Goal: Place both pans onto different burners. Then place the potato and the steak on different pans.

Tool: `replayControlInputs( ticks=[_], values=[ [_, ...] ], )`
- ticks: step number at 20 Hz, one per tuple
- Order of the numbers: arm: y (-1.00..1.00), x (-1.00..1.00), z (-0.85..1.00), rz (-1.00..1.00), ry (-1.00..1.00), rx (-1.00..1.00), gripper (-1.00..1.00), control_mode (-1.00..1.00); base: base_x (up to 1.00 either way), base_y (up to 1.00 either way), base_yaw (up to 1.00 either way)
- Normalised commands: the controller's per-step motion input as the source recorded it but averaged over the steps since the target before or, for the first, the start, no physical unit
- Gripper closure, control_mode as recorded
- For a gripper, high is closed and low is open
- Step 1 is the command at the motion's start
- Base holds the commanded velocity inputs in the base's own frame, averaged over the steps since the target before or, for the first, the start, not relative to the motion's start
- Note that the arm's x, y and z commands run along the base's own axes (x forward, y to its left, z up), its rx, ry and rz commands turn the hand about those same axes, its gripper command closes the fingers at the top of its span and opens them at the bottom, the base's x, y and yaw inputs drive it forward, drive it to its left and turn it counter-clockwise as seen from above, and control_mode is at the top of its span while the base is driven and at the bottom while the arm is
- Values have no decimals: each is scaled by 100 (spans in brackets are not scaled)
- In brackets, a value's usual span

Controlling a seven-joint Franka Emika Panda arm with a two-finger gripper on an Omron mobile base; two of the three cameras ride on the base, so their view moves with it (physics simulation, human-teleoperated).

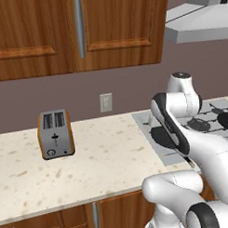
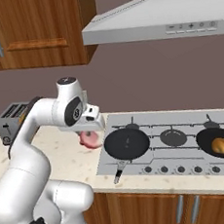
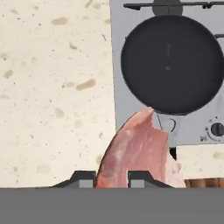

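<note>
Steak [image 3: 140,151] hangs clamped in the gripper [image 3: 111,178] above the counter's edge, potato [image 2: 221,145] already panned, empty pan [image 3: 173,63] waiting at one o'clock — next, carry across and release.

The steak [image 2: 91,139] is held under the gripper [image 2: 92,133] just left of the cooktop [image 2: 186,147], where an empty pan [image 2: 126,143] is seated on the front-left burner and a second pan [image 2: 220,143], at the right, is occupied by the potato [image 2: 221,145].
</note>
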Motion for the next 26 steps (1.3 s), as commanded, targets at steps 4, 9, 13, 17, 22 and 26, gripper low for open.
replayControlInputs(
  ticks=[4,9,13,17,22,26],
  values=[
    [-35,41,1,14,-7,7,100,-100,0,0,0],
    [-31,53,0,12,-2,5,100,-100,0,0,0],
    [-37,44,-2,8,0,3,100,-100,0,0,0],
    [-41,40,-15,5,0,1,100,-100,0,0,0],
    [-24,36,-31,5,0,0,100,-100,0,0,0],
    [-16,36,-38,5,0,0,100,-100,0,0,0]
  ],
)
